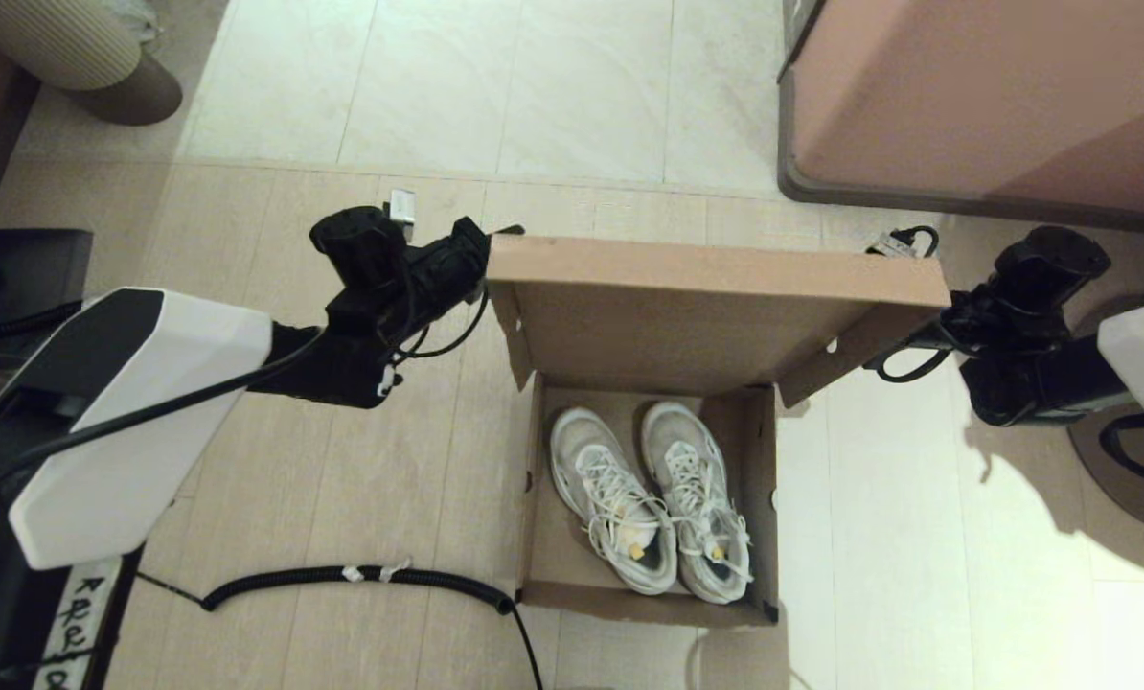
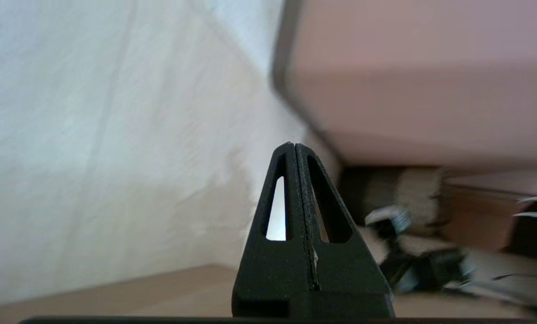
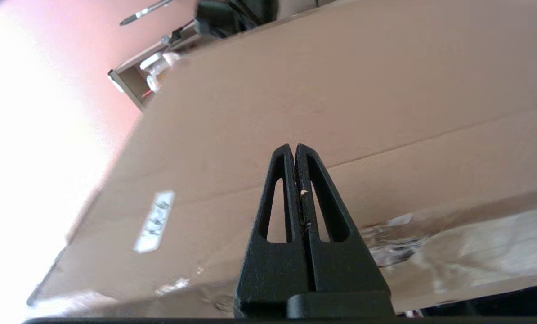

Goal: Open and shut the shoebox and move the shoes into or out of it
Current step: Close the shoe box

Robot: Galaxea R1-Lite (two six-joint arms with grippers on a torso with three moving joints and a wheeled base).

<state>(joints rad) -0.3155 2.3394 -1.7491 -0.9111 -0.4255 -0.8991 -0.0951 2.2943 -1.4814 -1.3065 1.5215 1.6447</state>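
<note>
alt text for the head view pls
An open brown shoebox on the floor holds a pair of white shoes side by side, its lid standing raised. The left gripper and right gripper flank the lid's two ends.

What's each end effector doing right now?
Left end effector: closed, empty, by the lid's left edge.
Right end effector: closed, empty, tips at the lid's outer face.

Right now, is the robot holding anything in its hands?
No. Both the left gripper and the right gripper are shut on nothing. Each sits beside the shoebox lid, one at each end.
</note>
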